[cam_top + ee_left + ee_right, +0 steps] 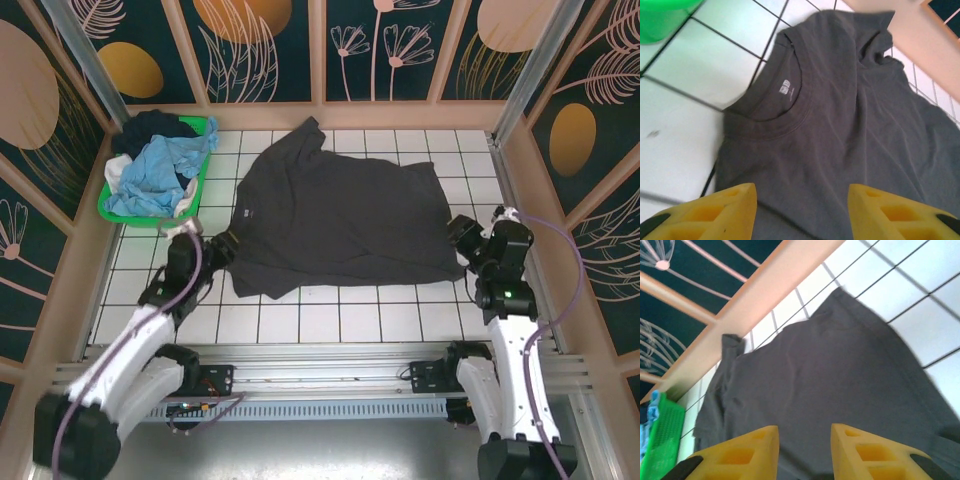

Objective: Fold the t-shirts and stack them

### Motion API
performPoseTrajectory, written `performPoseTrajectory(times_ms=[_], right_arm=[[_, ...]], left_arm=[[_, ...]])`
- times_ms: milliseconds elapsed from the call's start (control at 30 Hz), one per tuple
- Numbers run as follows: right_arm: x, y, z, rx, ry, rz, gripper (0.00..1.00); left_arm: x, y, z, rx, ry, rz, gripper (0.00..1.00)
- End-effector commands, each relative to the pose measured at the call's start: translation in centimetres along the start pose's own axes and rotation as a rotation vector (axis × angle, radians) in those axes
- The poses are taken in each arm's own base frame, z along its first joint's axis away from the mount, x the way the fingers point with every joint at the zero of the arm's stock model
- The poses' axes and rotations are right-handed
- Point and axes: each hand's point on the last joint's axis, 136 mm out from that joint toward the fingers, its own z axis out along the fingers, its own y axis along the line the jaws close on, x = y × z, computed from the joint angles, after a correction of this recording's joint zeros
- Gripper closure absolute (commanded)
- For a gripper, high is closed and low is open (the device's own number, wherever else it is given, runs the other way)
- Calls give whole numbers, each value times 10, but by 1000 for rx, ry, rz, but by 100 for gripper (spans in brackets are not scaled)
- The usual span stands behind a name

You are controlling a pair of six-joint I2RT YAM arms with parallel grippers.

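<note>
1 charcoal t-shirt (340,215) flat | 3 shirts (150,170) in basket (205,160) | jaws: left wide, right narrow, empty

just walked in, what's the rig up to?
Two arms are working on a charcoal-grey t-shirt spread out on the tiled table. The left hand is at the collar end and the right hand at the hem end, both with jaws apart and no cloth pinched. It looks unfolded so far. A light blue shirt, a navy shirt and a white shirt sit piled in the green basket.
</note>
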Motion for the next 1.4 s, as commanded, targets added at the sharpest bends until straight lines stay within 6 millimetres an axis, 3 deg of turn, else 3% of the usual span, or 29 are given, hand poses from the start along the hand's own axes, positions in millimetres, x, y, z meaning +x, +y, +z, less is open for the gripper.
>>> performPoseTrajectory(times_ms=[0, 133, 200, 233, 267, 367, 433, 533, 700, 767, 867, 933, 1133, 1267, 1367], right_arm=[[8, 39, 32, -121, 61, -56, 65], [29, 43, 103, -8, 156, -189, 63], [36, 32, 146, 35, 211, -211, 64], [36, 26, 165, 59, 230, -218, 64], [35, 16, 186, 98, 250, -223, 66], [37, -14, 238, 189, 320, -219, 71], [40, -35, 257, 237, 359, -196, 72], [46, -66, 262, 297, 381, -148, 72], [53, -114, 237, 312, 391, 3, 76], [53, -121, 226, 311, 378, 34, 76], [49, -111, 217, 277, 364, 44, 75], [46, -100, 211, 267, 353, 29, 74], [40, -59, 203, 246, 290, -65, 74], [23, -48, 236, 234, 276, -104, 74], [14, -62, 274, 281, 294, -126, 74]], left_arm=[[-28, -45, 41, 107, -7, 55, 52], [-27, -54, 109, 74, 66, 71, 62], [-15, -52, 142, 58, 129, 73, 64], [0, -40, 158, 18, 172, 78, 66], [-1, -39, 171, 0, 179, 78, 67], [21, -3, 190, -133, 230, 103, 67], [31, 19, 188, -205, 245, 118, 67], [38, 46, 173, -297, 246, 127, 65], [68, 77, 147, -331, 305, 113, 63], [80, 86, 136, -342, 328, 101, 64], [79, 92, 120, -361, 309, 84, 62], [74, 91, 116, -371, 301, 95, 61], [34, 60, 105, -327, 220, 122, 55], [10, 35, 110, -269, 183, 145, 50], [-8, 6, 128, -202, 172, 161, 50]])
